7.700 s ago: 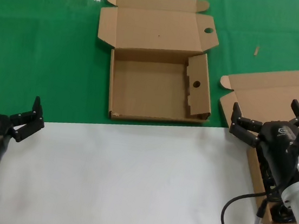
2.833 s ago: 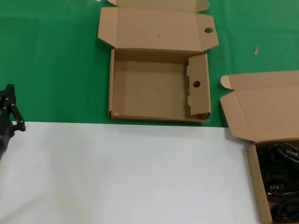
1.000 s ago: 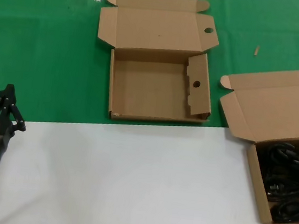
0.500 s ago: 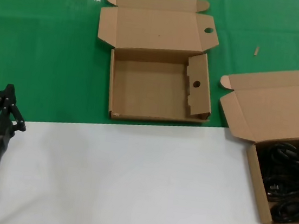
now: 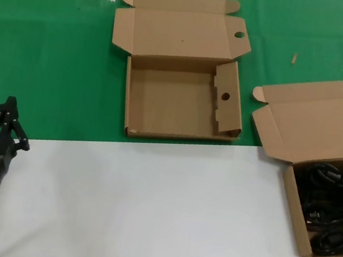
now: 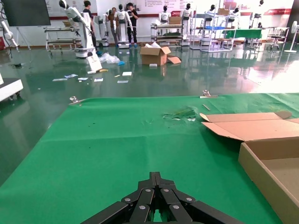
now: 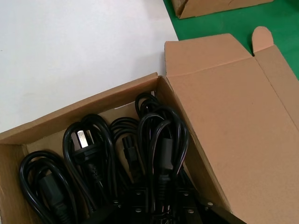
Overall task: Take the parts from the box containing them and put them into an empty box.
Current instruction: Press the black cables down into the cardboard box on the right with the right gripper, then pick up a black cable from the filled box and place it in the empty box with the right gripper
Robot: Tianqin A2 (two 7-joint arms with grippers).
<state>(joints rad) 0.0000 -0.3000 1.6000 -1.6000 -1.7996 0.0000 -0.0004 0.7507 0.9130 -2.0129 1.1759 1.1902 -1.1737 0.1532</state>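
Note:
Several black power cable coils (image 5: 330,211) lie in the plain-lidded box (image 5: 294,209) at the right edge of the head view. In the right wrist view my right gripper (image 7: 160,193) is down inside this box (image 7: 93,105), its fingers on either side of one upright cable coil (image 7: 161,140) and closed on it. The right gripper only just shows at the right edge of the head view. The empty box (image 5: 168,103), with a round hole in its lid, sits open on the green mat at centre. My left gripper (image 5: 10,103) is shut and empty at the near left; it also shows in the left wrist view (image 6: 156,176).
A white sheet (image 5: 149,207) covers the near table and a green mat (image 5: 55,58) the far part. The full box's open lid (image 5: 316,121) lies back toward the empty box. The left wrist view shows the empty box's wall (image 6: 266,172) and its lid (image 6: 252,128).
The right gripper, open above the cable box at first, has mostly left the head view. The left gripper closed earlier and has stayed still.

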